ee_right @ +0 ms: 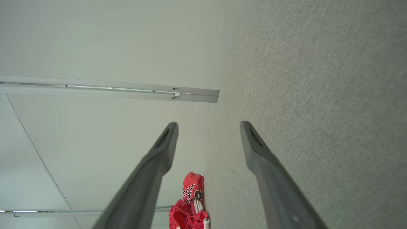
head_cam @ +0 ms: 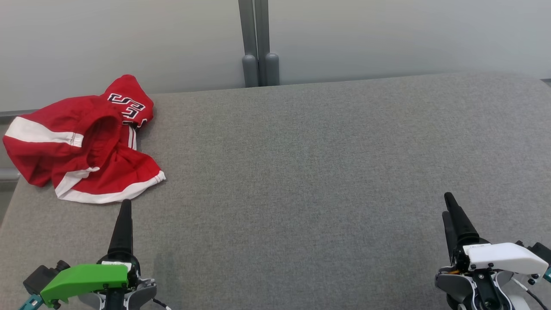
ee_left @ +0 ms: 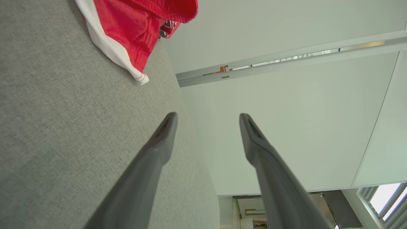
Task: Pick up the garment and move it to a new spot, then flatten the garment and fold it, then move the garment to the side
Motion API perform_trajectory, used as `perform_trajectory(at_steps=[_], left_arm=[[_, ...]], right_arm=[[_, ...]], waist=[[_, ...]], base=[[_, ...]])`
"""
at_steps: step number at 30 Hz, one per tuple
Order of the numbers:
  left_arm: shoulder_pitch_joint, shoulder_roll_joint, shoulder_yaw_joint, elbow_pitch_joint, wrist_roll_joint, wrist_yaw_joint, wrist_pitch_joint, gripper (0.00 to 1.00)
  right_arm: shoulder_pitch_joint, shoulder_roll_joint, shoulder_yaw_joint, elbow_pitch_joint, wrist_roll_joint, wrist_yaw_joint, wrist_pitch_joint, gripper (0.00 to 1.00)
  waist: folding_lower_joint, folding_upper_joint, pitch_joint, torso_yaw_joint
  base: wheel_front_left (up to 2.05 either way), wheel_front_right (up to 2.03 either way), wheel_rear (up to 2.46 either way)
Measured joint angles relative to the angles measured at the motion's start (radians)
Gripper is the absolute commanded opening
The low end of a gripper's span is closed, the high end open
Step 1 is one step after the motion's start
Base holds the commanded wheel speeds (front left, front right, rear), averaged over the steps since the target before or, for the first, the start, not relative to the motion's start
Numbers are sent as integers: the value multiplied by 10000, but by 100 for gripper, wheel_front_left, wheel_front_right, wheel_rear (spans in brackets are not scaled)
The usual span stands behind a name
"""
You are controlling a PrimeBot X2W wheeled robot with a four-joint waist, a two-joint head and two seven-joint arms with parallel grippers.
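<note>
Lying crumpled at the far left corner of a grey fabric-covered surface [head_cam: 301, 172], a pair of red shorts [head_cam: 86, 142] with white trim and black-and-white lettering sits bunched in a heap, its waistband gaping open toward the camera. One side of the shorts reaches past the surface's left edge, and the lettered part rises against the pale wall [head_cam: 129, 38] behind.

The robot's left gripper [head_cam: 125, 206], under a green cover, hovers near the front edge of the surface, just short of the shorts' white hem and not touching it. In the left wrist view its two dark fingers [ee_left: 165, 133] stand wide apart with nothing between them, and the white-trimmed hem [ee_left: 114, 51] shows ahead and to one side.

The right gripper [head_cam: 447, 204], under a white cover, hovers at the front right, well apart from the shorts. Its fingers [ee_right: 254, 143] are likewise spread and empty in the right wrist view, where the shorts [ee_right: 190, 203] appear small in the distance.

A pair of grey posts [head_cam: 258, 43] stands against the wall behind the surface's far edge.
</note>
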Motion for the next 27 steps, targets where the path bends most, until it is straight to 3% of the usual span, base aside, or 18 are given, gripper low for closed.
perform_trajectory(at_steps=[27], left_arm=[[176, 17, -575, -1076, 4732, 577, -972, 100]], right_arm=[[125, -38, 336, -1321, -5074, 0, -961, 100]], waist=[[0, 0, 49, -27]], base=[[0, 0, 0]])
